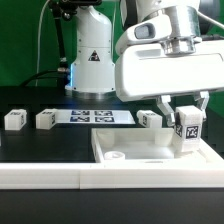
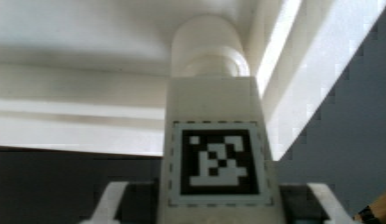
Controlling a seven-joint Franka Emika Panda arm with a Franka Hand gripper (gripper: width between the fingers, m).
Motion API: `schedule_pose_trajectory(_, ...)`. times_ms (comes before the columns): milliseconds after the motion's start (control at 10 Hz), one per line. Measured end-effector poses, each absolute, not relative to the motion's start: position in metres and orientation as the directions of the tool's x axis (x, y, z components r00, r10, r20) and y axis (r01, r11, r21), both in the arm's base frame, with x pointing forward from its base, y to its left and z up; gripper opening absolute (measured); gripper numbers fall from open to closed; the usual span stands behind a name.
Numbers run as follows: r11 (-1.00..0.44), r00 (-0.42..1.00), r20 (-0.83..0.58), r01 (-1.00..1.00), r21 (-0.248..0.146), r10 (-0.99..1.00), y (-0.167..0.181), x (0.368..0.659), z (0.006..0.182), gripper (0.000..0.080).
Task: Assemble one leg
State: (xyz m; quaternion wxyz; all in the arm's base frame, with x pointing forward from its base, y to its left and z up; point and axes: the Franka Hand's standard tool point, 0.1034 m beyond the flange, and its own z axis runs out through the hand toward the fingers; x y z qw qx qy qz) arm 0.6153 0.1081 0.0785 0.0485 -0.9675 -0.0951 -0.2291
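Leg (image 1: 188,132) (image 2: 216,110) is hanging upright in the gripper (image 1: 188,119) (image 2: 220,203), fingers (image 2: 133,205) clamping it from both sides, tag facing out. It is sitting over the back corner of the white tray piece (image 1: 150,152) on the exterior view's right; cannot tell whether its lower end is touching. In the wrist view the tray's white surface (image 2: 83,100) is filling the background behind the leg. One loose leg (image 1: 148,119) is lying just behind the tray rim. The marker board (image 1: 92,116) is lying between it and two more, a second loose leg (image 1: 45,119) and a third loose leg (image 1: 14,118), all on the black table (image 1: 40,145).
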Motion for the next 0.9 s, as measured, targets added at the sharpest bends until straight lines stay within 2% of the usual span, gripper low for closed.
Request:
schedule_pose_trajectory(300, -0.976, 0.855, 0.491, 0.212, -0.042, 0.165, 0.1124, 0.6122, 0.0786, 0.0294)
schedule_pose_trajectory(400, -0.976, 0.855, 0.491, 0.212, -0.042, 0.164, 0.1124, 0.6122, 0.0785, 0.0372)
schedule_pose_trajectory(500, -0.976, 0.855, 0.491, 0.212, -0.042, 0.164, 0.1125, 0.6122, 0.0785, 0.0372)
schedule_pose_trajectory(600, -0.976, 0.855, 0.491, 0.212, -0.042, 0.164, 0.1124, 0.6121, 0.0785, 0.0555)
schedule_pose_trajectory(700, -0.976, 0.855, 0.491, 0.212, -0.042, 0.164, 0.1124, 0.6121, 0.0785, 0.0630)
schedule_pose_trajectory(900, -0.976, 0.855, 0.491, 0.212, -0.042, 0.164, 0.1124, 0.6121, 0.0785, 0.0644)
